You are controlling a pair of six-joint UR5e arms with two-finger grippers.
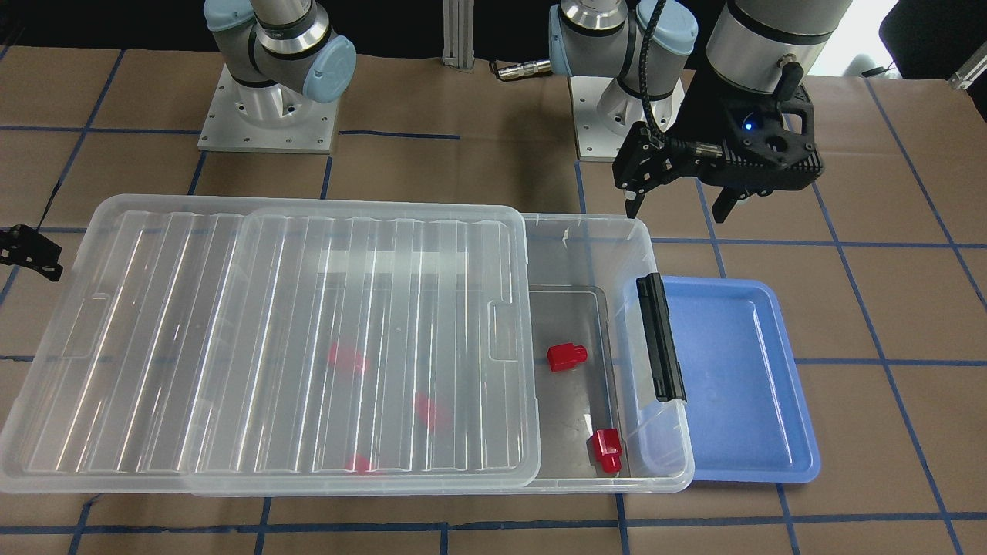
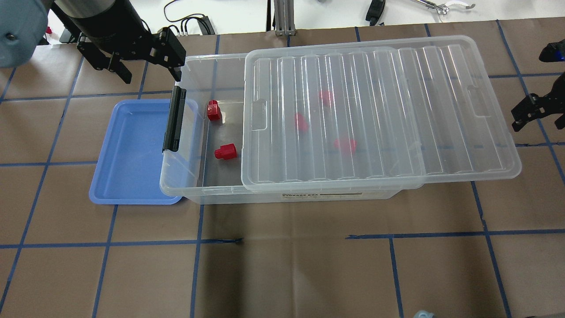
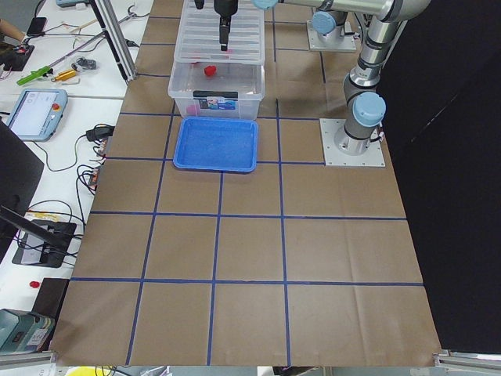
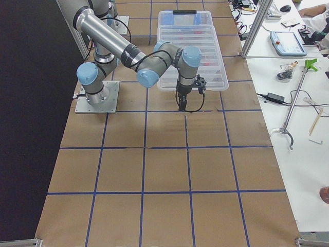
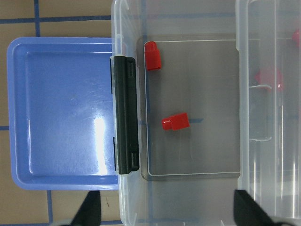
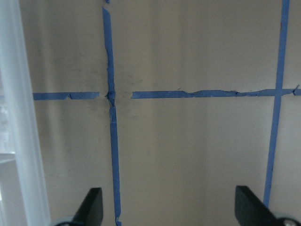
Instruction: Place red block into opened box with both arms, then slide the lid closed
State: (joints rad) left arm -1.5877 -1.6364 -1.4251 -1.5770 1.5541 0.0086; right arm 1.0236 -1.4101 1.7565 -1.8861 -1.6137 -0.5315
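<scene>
The clear box (image 2: pixel 176 190) lies across the table with its lid (image 2: pixel 379 115) slid partway toward my right, leaving the end by the black bar (image 2: pixel 174 119) uncovered. In that opening lie two red blocks, one in the middle (image 2: pixel 225 151) (image 5: pixel 175 121) and one in the corner (image 2: pixel 213 110) (image 5: pixel 152 55). Three more red shapes (image 2: pixel 301 121) show blurred under the lid. My left gripper (image 2: pixel 152 76) (image 5: pixel 169 209) hangs open and empty above the box's uncovered end. My right gripper (image 2: pixel 538 123) (image 6: pixel 171 207) is open over bare table just past the lid's edge (image 6: pixel 19 117).
An empty blue tray (image 2: pixel 132 150) sits against the box's black-bar end, partly under it. Brown paper with blue tape lines covers the table (image 2: pixel 282 265). Both arm bases (image 1: pixel 266 116) stand behind the box.
</scene>
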